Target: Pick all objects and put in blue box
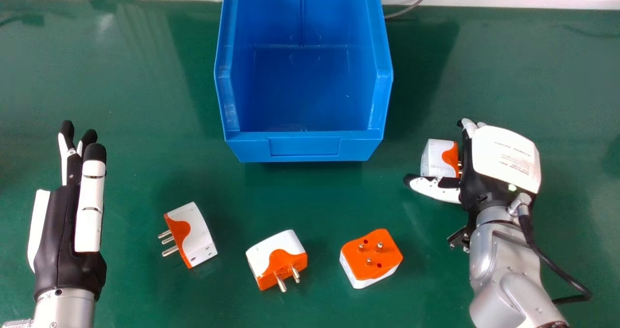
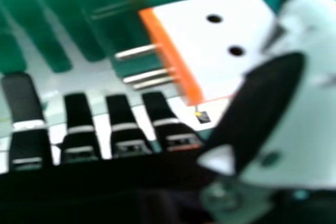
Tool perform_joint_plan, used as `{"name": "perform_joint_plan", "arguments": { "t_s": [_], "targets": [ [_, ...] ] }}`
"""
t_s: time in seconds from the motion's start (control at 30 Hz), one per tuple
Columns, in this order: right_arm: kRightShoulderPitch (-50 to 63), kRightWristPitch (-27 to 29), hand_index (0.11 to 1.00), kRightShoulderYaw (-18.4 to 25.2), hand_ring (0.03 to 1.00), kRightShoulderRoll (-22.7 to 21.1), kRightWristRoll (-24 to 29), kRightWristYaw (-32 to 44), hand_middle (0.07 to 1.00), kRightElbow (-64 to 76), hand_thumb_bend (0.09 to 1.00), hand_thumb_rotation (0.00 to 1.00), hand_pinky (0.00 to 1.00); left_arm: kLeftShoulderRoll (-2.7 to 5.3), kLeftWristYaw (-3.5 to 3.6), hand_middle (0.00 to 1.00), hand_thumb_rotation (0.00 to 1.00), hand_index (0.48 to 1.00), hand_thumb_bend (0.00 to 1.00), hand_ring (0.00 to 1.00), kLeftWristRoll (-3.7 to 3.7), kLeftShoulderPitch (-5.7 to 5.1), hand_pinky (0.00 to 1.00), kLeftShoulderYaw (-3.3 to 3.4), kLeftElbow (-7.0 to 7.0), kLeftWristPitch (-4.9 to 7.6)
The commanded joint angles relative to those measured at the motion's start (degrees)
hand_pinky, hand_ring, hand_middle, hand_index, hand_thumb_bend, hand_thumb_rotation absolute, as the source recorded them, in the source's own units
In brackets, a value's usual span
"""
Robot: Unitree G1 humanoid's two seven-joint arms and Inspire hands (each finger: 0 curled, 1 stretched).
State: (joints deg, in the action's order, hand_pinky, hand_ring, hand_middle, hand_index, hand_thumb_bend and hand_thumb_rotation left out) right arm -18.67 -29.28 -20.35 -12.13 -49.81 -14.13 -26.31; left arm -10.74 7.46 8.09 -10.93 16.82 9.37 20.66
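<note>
The blue box (image 1: 305,148) is placed at the far middle of the green table (image 1: 131,182), with its low front edge turned to the near side. Four plugs are laid out on the table, outside the box. The left plug (image 1: 197,236) is set nearer than the box and to its left, its pins (image 1: 167,251) pointed left. The middle plug (image 1: 278,250) is found at the near middle, its pins aimed toward the near side. To its right, the near-right plug (image 1: 370,260) is rested with its pins turned up. The far-right plug (image 1: 433,158) is seen to the right of the box, its pins directed toward the right hand (image 1: 506,156). That hand is held open at the plug's right, and the plug is framed between its extended thumb (image 1: 433,187) and its uncurled fingers (image 2: 77,114); whether it is touched cannot be told. In the right hand view, two dark holes (image 2: 214,19) are shown in its white side. At the left of the table, the left hand (image 1: 58,231) is held open, its straight fingers pointed to the far side, well apart from the left plug.
</note>
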Motion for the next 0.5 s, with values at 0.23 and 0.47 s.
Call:
{"name": "perform_joint_plan", "arguments": {
  "t_s": [0.23,0.47],
  "targets": [
    [2.12,5.11,0.494,4.27,0.282,0.28,8.25,-1.88,0.397,0.49,0.477,0.13,0.2,-0.29,0.39,1.0,1.0,1.0,0.51,1.0,1.13,-0.19,1.0,0.55,-1.63,1.02],
    [2.22,6.31,0.487,5.0,0.283,0.2,10.73,-3.07,0.402,0.39,0.486,0.13,0.2,-0.46,0.01,1.0,1.0,1.0,0.51,1.0,0.42,-0.49,1.0,0.47,-2.15,0.91]
  ]
}}
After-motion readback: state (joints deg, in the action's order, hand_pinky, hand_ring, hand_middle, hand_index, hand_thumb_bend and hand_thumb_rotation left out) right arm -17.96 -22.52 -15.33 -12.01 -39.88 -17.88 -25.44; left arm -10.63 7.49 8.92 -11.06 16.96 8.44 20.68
